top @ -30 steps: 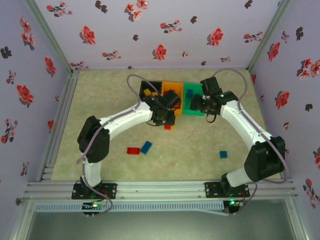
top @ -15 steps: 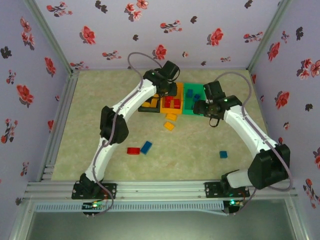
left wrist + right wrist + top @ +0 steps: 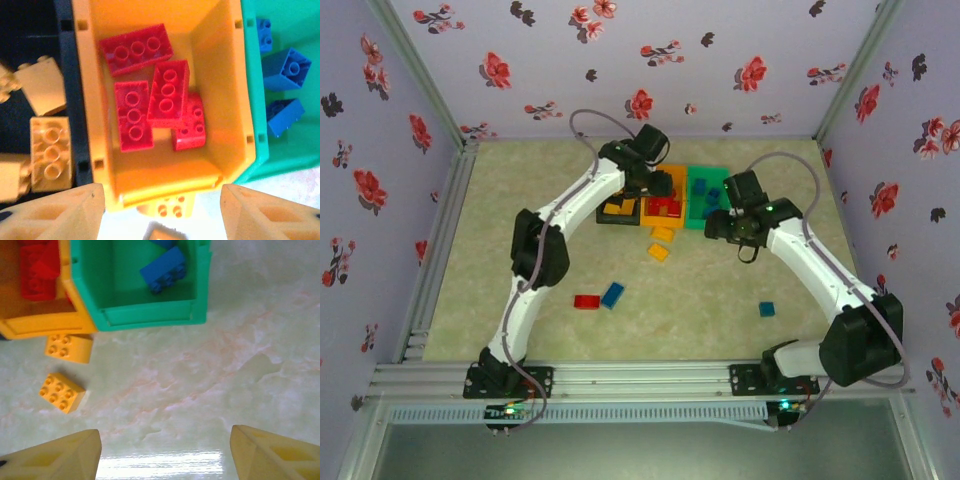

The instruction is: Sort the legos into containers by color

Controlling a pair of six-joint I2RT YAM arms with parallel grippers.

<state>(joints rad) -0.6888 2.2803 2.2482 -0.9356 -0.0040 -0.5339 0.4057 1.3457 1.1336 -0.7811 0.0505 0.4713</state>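
Note:
Three containers stand side by side at the back: a black bin [image 3: 610, 218], an orange bin [image 3: 681, 190] and a green bin [image 3: 698, 215]. My left gripper [image 3: 655, 188] hangs open over the orange bin [image 3: 82, 100], with nothing between its fingertips [image 3: 162, 215]. Several red legos [image 3: 167, 92] lie in that bin. Yellow-orange legos [image 3: 50, 152] lie in the black bin [image 3: 30, 25], and blue legos [image 3: 285, 67] in the green bin [image 3: 300, 20]. My right gripper [image 3: 718, 225] is open and empty [image 3: 165, 455] above bare table in front of the green bin [image 3: 145, 315].
Loose on the table are two yellow-orange bricks [image 3: 663, 234] [image 3: 658, 252] just in front of the orange bin, a red brick [image 3: 586, 301] beside a blue one [image 3: 612, 294] at the near left, and another blue brick [image 3: 766, 309] at the near right. Floral walls surround the table.
My left arm swung from the front of the bins up over the orange bin and its jaws opened. The red piece under it earlier is gone from there. My right gripper shifted slightly.

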